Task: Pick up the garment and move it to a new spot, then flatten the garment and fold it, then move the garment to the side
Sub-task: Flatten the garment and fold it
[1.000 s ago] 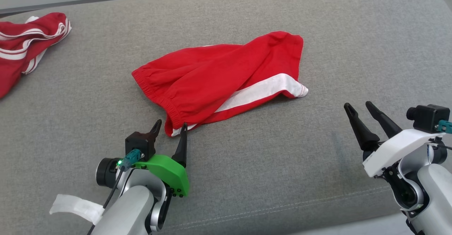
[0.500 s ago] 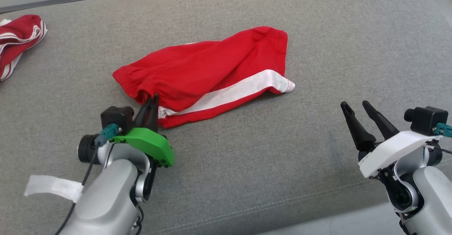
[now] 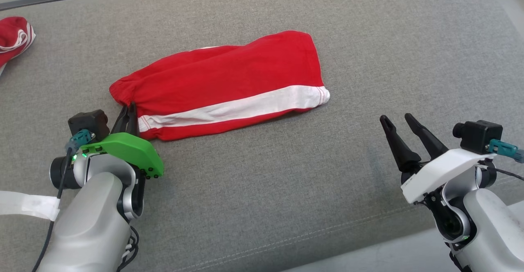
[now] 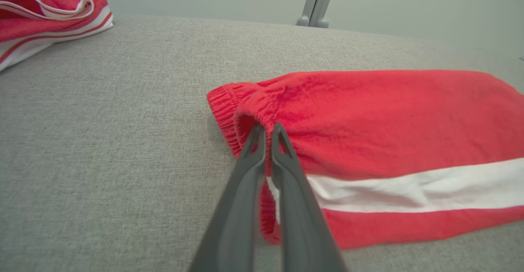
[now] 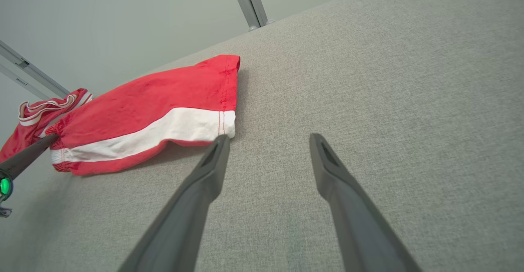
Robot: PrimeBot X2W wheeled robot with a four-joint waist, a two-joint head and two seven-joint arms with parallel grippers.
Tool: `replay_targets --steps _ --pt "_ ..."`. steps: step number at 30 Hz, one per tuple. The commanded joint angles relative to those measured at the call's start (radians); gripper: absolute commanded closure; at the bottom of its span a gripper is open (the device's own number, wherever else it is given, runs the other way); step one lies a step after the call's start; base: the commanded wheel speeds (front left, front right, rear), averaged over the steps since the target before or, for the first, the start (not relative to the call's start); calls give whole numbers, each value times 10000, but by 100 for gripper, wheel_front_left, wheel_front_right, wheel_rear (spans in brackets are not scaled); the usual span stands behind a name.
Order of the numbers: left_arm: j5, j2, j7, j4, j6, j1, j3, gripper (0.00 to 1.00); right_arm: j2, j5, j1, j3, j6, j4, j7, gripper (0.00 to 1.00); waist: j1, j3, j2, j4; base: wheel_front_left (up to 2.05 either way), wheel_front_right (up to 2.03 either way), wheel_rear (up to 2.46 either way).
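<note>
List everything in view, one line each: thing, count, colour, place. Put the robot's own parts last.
red shorts: one, red with a white side stripe, mid-cushion, waistband toward the robot's left.
second garment: one, red with white stripes, bunched at the far left.
cushion: one, grey fabric, under everything.
metal post: one, grey, behind the cushion.
left tool: one, dark fingers, shut on the shorts' waistband.
right tool: one, dark fingers, open, right of the shorts, apart from them.
</note>
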Motion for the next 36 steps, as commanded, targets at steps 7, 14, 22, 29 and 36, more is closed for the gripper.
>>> replay_targets --steps 7,14,22,29,36 --pt "-42 -109 -173 346 -251 136 -73 0 -19 61 -46 7 0 205 -300 0 0 -256 0 193 0 0 0" --pt "442 140 -402 -580 -170 789 -118 0 -120 -288 196 -306 0 61 -607 0 0 -706 0 478 0 0 0" --pt "1038 632 -456 -3107 400 2471 236 0 182 -1237 546 -938 0 -391 -814 0 0 -1388 0 743 0 0 0" --pt "1369 1253 -425 -5181 1184 4093 315 0 627 -2485 880 -1296 0 -900 -654 0 0 -1945 0 901 0 0 0" --pt "1085 1599 -328 -6713 2138 5601 732 0 1158 -3536 1228 -1596 0 -1160 -618 0 0 -2431 0 985 0 0 0"
